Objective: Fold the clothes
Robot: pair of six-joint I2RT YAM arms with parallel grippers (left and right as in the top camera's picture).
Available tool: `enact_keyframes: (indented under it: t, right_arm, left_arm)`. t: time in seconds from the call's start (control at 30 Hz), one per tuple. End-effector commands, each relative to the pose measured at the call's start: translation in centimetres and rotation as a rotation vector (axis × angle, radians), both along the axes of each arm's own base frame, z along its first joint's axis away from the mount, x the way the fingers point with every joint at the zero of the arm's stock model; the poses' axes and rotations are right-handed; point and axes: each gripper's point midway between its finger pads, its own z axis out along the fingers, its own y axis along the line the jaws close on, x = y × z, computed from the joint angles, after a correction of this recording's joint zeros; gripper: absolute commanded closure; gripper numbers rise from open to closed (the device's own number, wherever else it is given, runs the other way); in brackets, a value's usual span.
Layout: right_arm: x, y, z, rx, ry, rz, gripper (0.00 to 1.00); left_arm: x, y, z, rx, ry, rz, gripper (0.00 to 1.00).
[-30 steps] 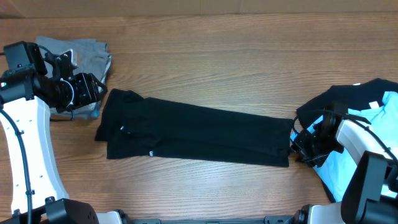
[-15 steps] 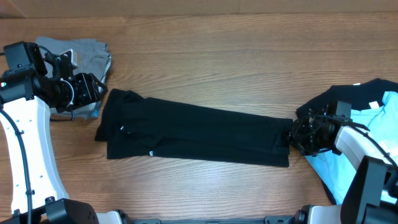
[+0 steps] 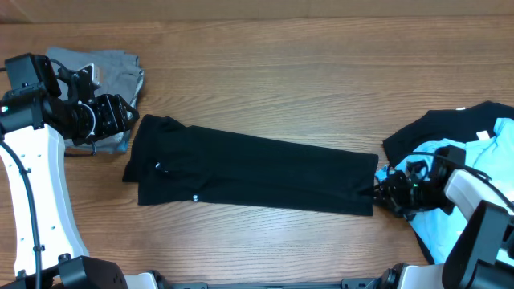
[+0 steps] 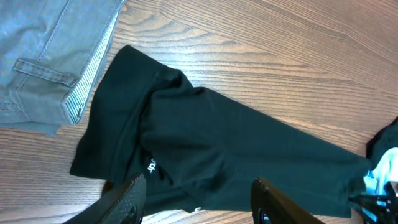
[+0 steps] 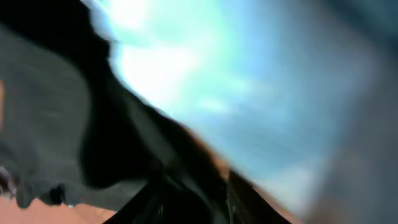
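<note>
- One wooden bench point(image 3: 281, 56) takes up the whole overhead view, with its grain running from the left edge to the right edge.
- One long black garment point(image 3: 257, 172) lies flat across the middle of the bench. It appears to be a pair of trousers folded lengthwise. The wider end is toward the left edge, and the narrow end slants a little toward the near edge on the right side.
- Against the right edge is a loose heap made of a crumpled black garment point(image 3: 434, 128) and a light blue garment point(image 3: 502, 132) that touches it. The heap runs down toward the near right corner.
- In the far left corner is a folded pair of grey jeans point(image 3: 112, 68). In the left wrist view its striped inner waistband lies just beside the wide end of the black trousers.
- The left gripper point(image 3: 124, 115) hangs between the jeans and the wide end of the trousers. Its wrist camera shows its two fingers point(image 4: 132, 194) spread apart above the cloth with nothing between them.
- The right gripper point(image 3: 384, 193) sits at the narrow end of the trousers, between that end and the heap. Its wrist picture is a blur of blue and black, so I cannot tell whether the fingers are apart or closed on the cloth.
- A tiny white mark point(image 3: 195, 197) shows on the trousers near their near-side edge.
</note>
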Motion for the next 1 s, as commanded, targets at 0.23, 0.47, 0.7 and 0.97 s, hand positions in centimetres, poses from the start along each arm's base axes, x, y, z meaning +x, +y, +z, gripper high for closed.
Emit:
enact_keyframes:
  t: [0.23,0.47,0.7,0.97]
  right_arm:
    - [1.2,-0.4,0.6,-0.098,-0.11,0.102,0.2]
    - [1.9,1.3,-0.8,-0.016,-0.219,0.18,0.39]
    - [0.6,2.0,-2.8,0.032,-0.165,0.201,0.44]
    - [0.4,2.8,-3.2,0.063,-0.159,0.24,0.74]
  left_arm:
    - [0.0,0.0,0.3,0.008,-0.022,-0.018,0.41]
    - [0.0,0.0,0.3,0.008,-0.022,-0.018,0.4]
    - [0.0,0.0,0.3,0.008,-0.023,-0.018,0.4]
    - [0.0,0.0,0.3,0.007,-0.021,-0.018,0.4]
